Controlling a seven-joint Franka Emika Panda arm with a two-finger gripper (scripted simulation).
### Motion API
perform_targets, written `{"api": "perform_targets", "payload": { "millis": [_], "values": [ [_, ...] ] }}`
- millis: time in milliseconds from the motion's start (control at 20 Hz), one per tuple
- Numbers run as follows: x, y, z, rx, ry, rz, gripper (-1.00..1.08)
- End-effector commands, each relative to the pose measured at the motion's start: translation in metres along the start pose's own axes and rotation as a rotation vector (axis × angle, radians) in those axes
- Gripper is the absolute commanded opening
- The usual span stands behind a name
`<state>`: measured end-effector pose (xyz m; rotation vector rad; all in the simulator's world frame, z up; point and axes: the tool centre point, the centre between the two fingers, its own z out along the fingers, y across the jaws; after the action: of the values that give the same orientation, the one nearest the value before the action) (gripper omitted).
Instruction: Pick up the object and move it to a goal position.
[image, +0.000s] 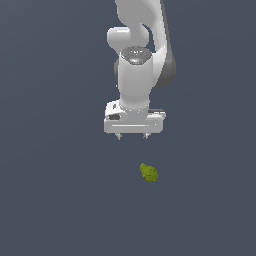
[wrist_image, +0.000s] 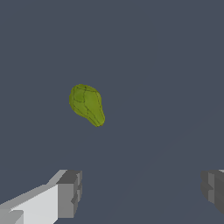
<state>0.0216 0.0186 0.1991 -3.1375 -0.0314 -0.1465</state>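
Gripper (image: 133, 136) hangs above the bench (image: 45, 200), jaws spread wide, holding nothing. Object (image: 149, 172) lies on the bench below it, slightly toward the exterior view's right, untouched. Nothing done yet: align, descend, grasp, carry all remain. No goal marker visible.

No readable text, label, brand, number or sign in either view. Arm casing plain white, unmarked. Fingers (wrist_image: 65, 194) plain white and grey, no markings. Yellow-green object (image: 149, 173) bears only bumpy surface lines, no lettering. Table (image: 50, 200) uniform dark grey-blue, no print.
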Motion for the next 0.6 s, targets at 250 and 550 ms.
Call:
{"api": "perform_targets", "payload": {
  "millis": [250, 550],
  "values": [
    [0.0, -0.006, 0.005, 0.002, -0.003, -0.008, 1.0],
    [-0.002, -0.014, 0.011, 0.004, -0.007, -0.018, 1.0]
  ]
}}
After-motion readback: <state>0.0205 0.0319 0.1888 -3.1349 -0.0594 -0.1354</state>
